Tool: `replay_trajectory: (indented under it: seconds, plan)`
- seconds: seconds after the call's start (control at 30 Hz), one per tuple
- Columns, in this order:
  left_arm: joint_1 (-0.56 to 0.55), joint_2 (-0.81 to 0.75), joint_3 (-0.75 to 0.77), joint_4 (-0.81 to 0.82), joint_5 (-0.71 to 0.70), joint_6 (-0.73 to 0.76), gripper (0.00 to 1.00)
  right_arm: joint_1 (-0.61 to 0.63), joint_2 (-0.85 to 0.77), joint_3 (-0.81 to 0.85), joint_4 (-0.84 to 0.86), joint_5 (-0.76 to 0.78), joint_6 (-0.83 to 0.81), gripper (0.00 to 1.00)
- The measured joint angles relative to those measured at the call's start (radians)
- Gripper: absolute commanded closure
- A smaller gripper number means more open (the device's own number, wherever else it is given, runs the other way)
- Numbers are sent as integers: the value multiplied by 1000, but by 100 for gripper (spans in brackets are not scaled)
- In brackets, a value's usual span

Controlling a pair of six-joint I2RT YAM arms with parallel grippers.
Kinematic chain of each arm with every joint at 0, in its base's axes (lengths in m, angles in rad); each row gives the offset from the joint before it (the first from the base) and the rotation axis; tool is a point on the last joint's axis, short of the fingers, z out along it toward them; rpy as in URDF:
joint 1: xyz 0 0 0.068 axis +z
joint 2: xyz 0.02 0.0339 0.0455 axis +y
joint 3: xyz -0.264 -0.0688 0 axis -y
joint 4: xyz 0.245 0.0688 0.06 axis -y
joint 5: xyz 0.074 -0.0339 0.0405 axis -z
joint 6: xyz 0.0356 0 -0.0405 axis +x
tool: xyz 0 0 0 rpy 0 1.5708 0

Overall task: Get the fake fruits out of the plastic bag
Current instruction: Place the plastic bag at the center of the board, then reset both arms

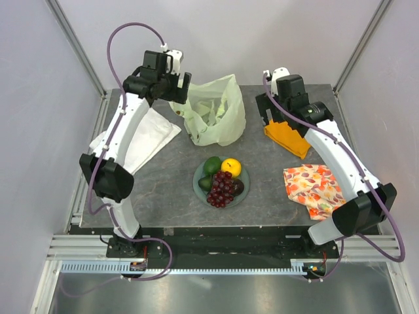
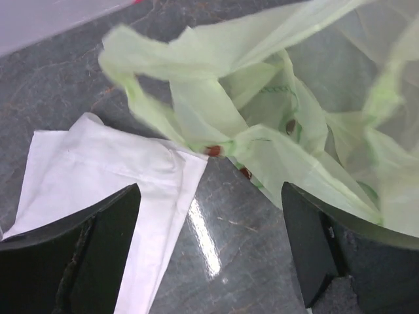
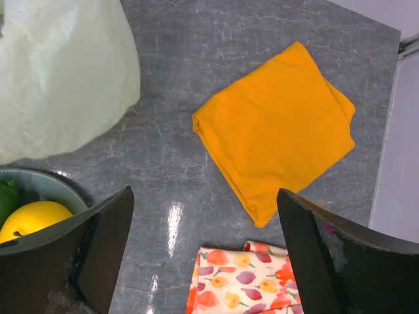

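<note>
Now the fake fruits [image 1: 221, 180] all sit on the grey-green plate [image 1: 245, 178] in the middle of the table [image 1: 163, 190]. The two green fruits [image 1: 212, 164] are on the left side of the plate. The yellow citrus [image 1: 231, 167] is at the back, touching one of them. The dark-red grape bunch [image 1: 221, 190] lies in the middle and reaches the front rim. The maroon fruit [image 1: 238, 186] peeks out just to the right of the grapes.

The plastic bag [image 1: 213, 118] stands behind the plate, near it but not touching. It is pale green and crinkly, and its top gapes open. No fruit shows inside it.

The left gripper [image 2: 209, 196] hangs over the back left of the table. Its fingers [image 2: 98, 248] are spread wide and hold nothing. Under it are a corner of the white cloth [image 2: 98, 176] and a loose handle of the bag.

The right gripper [image 3: 203, 196] hangs on the other side of the bag. Its fingers [image 3: 314, 248] are spread wide too, with nothing between them. Below it lies the folded orange cloth [image 3: 275, 124]. The fruit-print cloth [image 3: 242, 281] lies just in front of that, on the right side of the table.
</note>
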Motion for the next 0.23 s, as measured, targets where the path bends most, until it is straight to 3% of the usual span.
replay_trajectory:
  seconds: [0.23]
  plan:
    - [-8, -238, -149, -2, -6, 2, 1, 0, -70, -72, 13, 16, -9, 2]
